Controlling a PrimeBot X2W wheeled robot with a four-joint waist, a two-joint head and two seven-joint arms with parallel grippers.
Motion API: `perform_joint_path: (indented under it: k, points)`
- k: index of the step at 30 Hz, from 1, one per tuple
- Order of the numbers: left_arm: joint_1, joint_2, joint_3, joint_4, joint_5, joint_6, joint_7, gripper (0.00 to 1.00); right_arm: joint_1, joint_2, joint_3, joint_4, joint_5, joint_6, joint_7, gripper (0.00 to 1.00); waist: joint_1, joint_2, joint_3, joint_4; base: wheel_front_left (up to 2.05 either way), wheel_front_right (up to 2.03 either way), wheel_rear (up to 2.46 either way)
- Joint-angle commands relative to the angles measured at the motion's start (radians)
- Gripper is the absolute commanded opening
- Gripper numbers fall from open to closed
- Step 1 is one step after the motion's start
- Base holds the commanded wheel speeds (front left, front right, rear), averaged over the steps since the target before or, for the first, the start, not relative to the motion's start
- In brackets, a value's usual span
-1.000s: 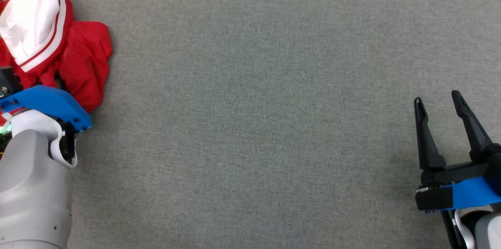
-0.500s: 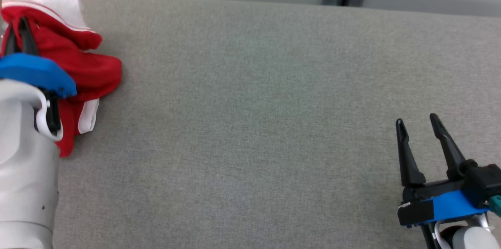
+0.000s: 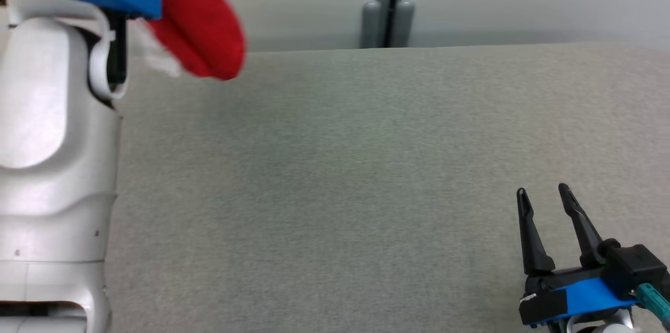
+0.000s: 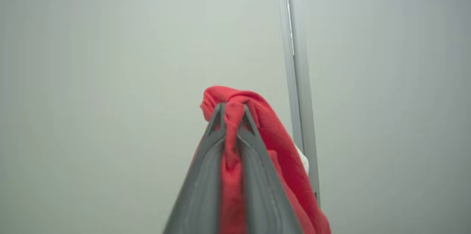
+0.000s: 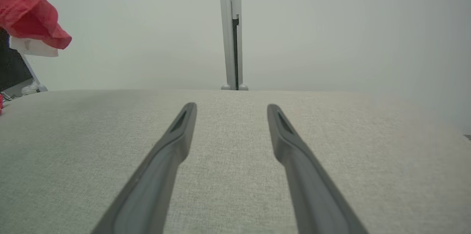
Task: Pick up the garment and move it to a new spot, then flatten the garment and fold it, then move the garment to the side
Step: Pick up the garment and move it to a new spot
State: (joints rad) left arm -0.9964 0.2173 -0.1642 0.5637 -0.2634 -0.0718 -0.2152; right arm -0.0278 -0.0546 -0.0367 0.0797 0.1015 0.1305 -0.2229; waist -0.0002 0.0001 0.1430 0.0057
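Much of the red garment out of view, one fold tight in left claw; right claw agape.

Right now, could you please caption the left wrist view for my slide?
Left end effector shut on the red garment, held up before a pale wall.

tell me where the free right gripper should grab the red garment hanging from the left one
Probably the low hanging red lobe of the garment, coming in from the robot's right. The left gripper is shut on a bunched top fold, so the cloth dangles free above the table on that side, and the open right gripper sits low, well off to the right.
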Motion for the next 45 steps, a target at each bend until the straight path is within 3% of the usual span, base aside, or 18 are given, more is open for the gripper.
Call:
perform_joint_path:
  k: [1, 9, 17, 33, 34, 35, 40, 45]
  points:
    - [-0.017, -0.008, -0.013, -0.031, 0.009, -0.006, 0.013, 0.0, 0.009, 0.003, 0.003, 0.006, 0.007, 0.001, -0.009, 1.0, 0.0002, -0.0001, -0.022, -0.041, 0.0, 0.0, 0.0]
    - [-0.043, -0.088, -0.11, -0.158, 0.018, -0.015, 0.083, 0.0, -0.023, 0.004, 0.015, 0.041, 0.045, 0.001, -0.029, 1.0, 0.0002, -0.0001, 0.002, -0.169, 0.0, 0.0, 0.0]
    - [0.06, -0.138, -0.232, -0.124, 0.014, -0.029, 0.094, 0.0, -0.052, 0.004, 0.029, 0.072, 0.076, 0.001, -0.041, 1.0, 0.0002, -0.0001, 0.033, -0.248, 0.0, 0.0, 0.0]
    - [0.428, -0.168, -0.478, 0.059, -0.062, -0.016, 0.012, 0.0, -0.069, 0.004, 0.023, 0.089, 0.073, 0.001, -0.044, 1.0, 0.0002, -0.0001, 0.056, -0.232, 0.0, 0.0, 0.0]
    - [0.439, -0.168, -0.499, 0.053, -0.074, -0.01, 0.005, 0.41, -0.069, 0.004, 0.024, 0.092, 0.072, 0.001, -0.044, 1.0, 0.0002, -0.0001, 0.054, -0.229, 0.0, 0.0, 0.0]
    - [0.448, -0.168, -0.524, 0.048, -0.086, -0.003, 0.0, 1.0, -0.068, 0.004, 0.025, 0.095, 0.071, 0.001, -0.044, 1.0, 0.0002, -0.0001, 0.051, -0.226, 0.0, 0.0, 0.0]
    - [0.458, -0.167, -0.603, -0.02, -0.151, 0.051, -0.032, 1.0, -0.058, 0.004, 0.023, 0.113, 0.068, 0.001, -0.044, 1.0, 0.0002, -0.0001, 0.026, -0.208, 0.0, 0.0, 0.0]
    - [0.442, -0.167, -0.583, -0.085, -0.164, 0.12, -0.049, 1.0, -0.041, 0.004, 0.013, 0.118, 0.061, 0.001, -0.044, 1.0, 0.0002, -0.0001, 0.0, -0.178, 0.0, 0.0, 0.0]
